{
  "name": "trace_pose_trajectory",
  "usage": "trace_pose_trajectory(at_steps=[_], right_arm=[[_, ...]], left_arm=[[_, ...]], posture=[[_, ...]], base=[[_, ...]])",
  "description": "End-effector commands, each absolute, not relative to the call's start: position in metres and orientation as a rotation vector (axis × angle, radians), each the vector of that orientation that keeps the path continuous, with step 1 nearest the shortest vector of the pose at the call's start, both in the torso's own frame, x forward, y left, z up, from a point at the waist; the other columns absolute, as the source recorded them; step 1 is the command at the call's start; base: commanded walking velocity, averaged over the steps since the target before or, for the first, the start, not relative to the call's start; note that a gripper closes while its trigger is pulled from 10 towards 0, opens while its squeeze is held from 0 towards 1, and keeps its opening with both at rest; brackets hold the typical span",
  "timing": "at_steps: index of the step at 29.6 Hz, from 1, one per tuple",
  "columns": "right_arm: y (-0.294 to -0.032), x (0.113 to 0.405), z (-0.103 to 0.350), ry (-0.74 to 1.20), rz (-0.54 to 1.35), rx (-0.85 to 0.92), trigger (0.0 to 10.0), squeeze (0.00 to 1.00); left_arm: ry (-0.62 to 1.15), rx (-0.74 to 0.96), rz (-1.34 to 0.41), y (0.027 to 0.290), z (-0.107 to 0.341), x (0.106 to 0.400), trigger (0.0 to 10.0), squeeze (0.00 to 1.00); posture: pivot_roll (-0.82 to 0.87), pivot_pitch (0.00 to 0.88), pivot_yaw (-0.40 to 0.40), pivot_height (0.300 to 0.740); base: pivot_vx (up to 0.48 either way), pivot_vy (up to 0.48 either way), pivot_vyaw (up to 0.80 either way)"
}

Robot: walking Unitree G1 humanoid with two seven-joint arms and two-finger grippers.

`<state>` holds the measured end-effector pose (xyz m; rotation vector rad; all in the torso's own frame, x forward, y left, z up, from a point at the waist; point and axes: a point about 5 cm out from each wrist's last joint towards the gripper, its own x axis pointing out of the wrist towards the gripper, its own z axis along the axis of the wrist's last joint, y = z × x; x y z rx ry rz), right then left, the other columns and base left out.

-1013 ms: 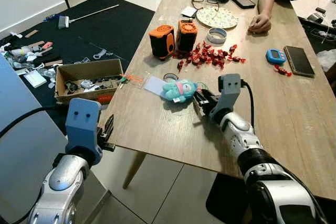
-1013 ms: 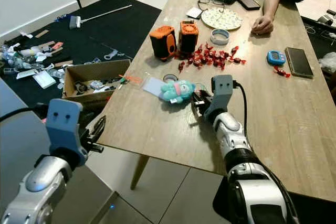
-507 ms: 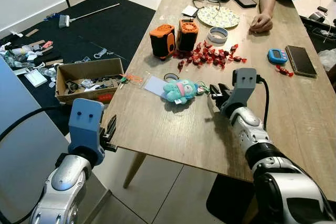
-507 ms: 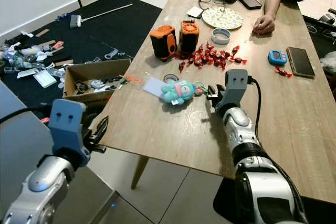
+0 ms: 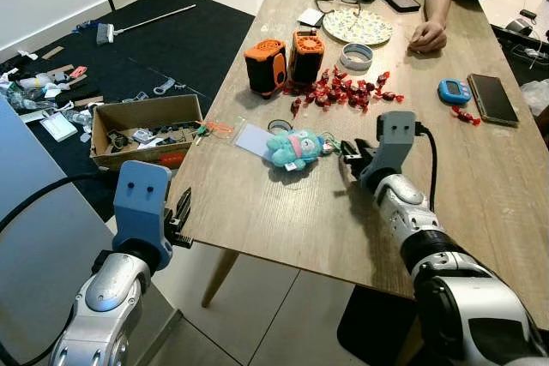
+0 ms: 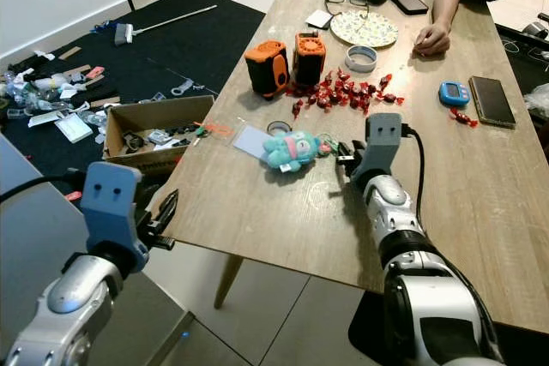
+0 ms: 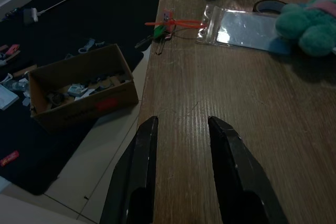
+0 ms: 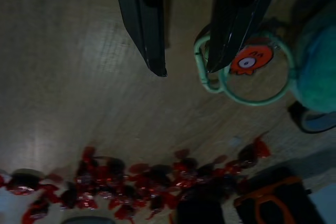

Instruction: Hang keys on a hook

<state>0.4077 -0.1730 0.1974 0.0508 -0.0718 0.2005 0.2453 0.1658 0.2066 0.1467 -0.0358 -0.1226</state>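
While both arms reach over the table:
Left gripper: fingers spread, hovering over the near table edge, holding nothing.
Box: on the floor beyond the left gripper.
Plush: just beside the right fingertips.
Keys: green ring on the table, one right finger resting at it.
Right gripper: fingers apart, grasping nothing.
Candies: beyond the right gripper.
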Motion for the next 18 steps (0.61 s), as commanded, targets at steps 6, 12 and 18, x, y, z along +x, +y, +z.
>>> trace_pose_trajectory(at_steps=[6,12,18], right_arm=[[-0.164,0.400,0.174,-0.016,0.296,-0.059,10.0,0.00],[-0.162,0.394,0.164,-0.018,0.331,-0.121,10.0,0.00],[-0.168,0.392,0.159,-0.012,0.302,-0.055,10.0,0.00]], left_arm=[[-0.021,0.157,-0.111,0.167,0.203,0.242,10.0,0.00],[-0.021,0.155,-0.116,0.166,0.203,0.243,10.0,0.00],[-0.018,0.154,-0.127,0.164,0.202,0.244,10.0,0.00]], posture=[[0.31,0.276,-0.037,0.740],[0.31,0.278,-0.032,0.740],[0.30,0.278,-0.026,0.740]], base=[[0.000,0.000,0.00],[0.000,0.000,0.00],[0.000,0.000,0.00]])
